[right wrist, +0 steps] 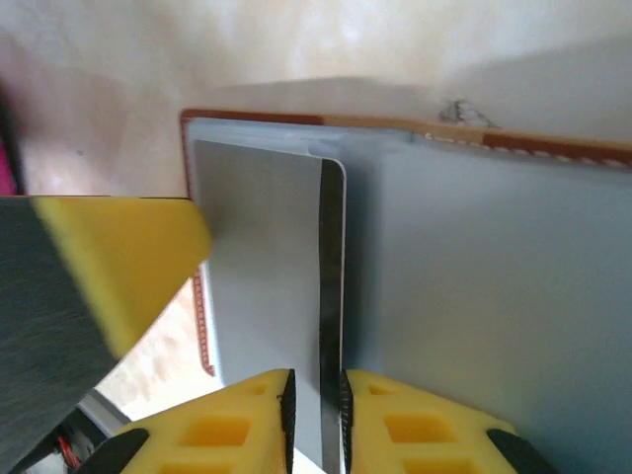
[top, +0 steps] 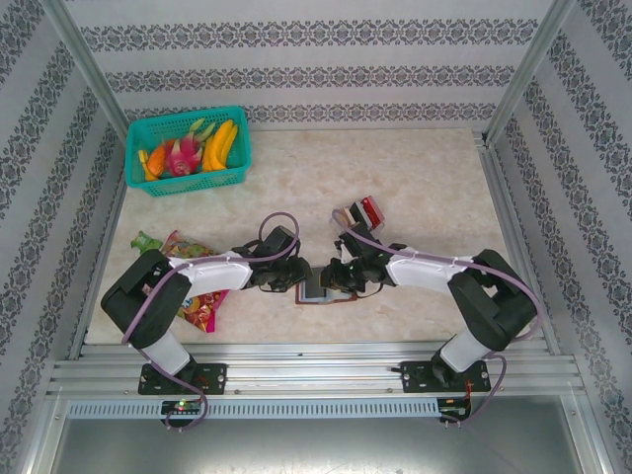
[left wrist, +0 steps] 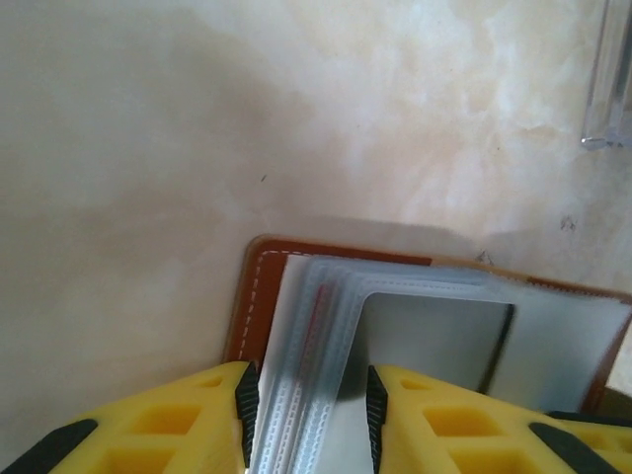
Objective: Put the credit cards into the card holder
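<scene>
The card holder (top: 324, 292) lies open on the table (top: 415, 178) between the two arms, leather side down. The left gripper (left wrist: 306, 415) is open over its clear sleeves (left wrist: 306, 326), holding none of them. The right gripper (right wrist: 316, 415) is opening around one card (right wrist: 331, 257), edge-on and pointed down into the open holder. You cannot tell from these views whether its leading edge is inside a pocket or only lying against a sleeve. That is your main risk: pushed on, the card could slide between two sleeves instead of into one, or catch on a stitched mouth and bow. The left jaws pinch no sleeves, so the target pocket may lie flat and refuse the card. The holder lies free on the table, so a firm push may drag it across the table or twist it. One finger (right wrist: 118, 257) of the left gripper sits just beside the card, and a small sideways correction could bring the two grippers into contact. Releasing early would leave the card loose on top. The remaining cards wait in the stand (top: 361, 214) beyond.
</scene>
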Controlling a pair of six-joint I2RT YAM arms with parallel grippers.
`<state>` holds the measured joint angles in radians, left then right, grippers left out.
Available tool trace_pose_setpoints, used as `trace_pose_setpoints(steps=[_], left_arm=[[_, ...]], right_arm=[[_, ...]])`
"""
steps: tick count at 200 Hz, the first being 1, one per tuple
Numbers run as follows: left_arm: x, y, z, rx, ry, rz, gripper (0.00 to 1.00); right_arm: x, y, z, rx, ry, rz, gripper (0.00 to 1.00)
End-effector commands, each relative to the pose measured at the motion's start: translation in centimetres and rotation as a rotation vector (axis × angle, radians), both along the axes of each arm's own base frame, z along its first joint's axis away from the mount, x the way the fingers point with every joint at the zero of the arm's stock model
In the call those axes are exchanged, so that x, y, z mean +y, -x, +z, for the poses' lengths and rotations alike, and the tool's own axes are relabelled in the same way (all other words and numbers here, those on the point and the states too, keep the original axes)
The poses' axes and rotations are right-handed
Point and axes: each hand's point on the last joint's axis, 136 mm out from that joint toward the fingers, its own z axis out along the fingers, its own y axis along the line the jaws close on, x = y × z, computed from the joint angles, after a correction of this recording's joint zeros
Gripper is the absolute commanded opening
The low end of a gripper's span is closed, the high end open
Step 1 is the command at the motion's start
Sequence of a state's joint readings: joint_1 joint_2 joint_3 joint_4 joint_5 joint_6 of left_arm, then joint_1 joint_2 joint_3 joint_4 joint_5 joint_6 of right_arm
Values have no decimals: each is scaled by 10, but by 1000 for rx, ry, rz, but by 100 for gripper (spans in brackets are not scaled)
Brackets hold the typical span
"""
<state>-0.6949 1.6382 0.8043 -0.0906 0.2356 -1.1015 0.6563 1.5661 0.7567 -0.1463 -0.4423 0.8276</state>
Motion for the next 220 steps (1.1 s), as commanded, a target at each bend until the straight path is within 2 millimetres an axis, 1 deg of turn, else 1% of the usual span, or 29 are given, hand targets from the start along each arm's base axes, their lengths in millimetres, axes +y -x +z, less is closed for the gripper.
trace_pose_setpoints(steps=[1,12,25,38,52,70,80,93,108,116,126,142,167,185,220], left_arm=[[8,2,13,-37,-66,-11,40],[10,-3,22,-63,-88,-14,42],[7,-12,33,-94,-96,-24,44],[1,-22,41,-112,-92,-35,46],[-8,-36,48,-126,-70,-44,46],[-18,-55,55,-140,-27,-39,47],[-24,-67,60,-152,2,-34,49],[-36,-82,66,-164,33,-44,50],[-48,-99,69,-160,45,-60,50],[-54,-107,70,-165,51,-63,50],[-60,-117,67,-156,63,-57,51],[-68,-132,63,-143,92,-41,51],[-74,-151,57,-130,130,-12,52],[-74,-160,50,-109,146,11,52],[-75,-169,42,-91,188,29,52]], right_arm=[[-16,-23,42,-158,2,-4,26],[-35,-34,54,-219,57,-29,29],[-62,-50,69,-296,132,-62,38],[-86,-70,85,-377,219,-82,40],[-111,-88,98,-414,326,-103,40],[-127,-110,108,-458,405,-86,40],[-133,-120,108,-451,439,-69,40],[-136,-135,107,-461,483,-39,42],[-143,-149,105,-458,557,-35,41],[-140,-155,105,-472,549,-20,40],[-135,-162,103,-480,540,4,38],[-133,-171,102,-465,553,23,36],[-114,-176,92,-438,483,80,35],[-106,-176,83,-424,489,113,34],[-107,-180,69,-431,611,162,35]])
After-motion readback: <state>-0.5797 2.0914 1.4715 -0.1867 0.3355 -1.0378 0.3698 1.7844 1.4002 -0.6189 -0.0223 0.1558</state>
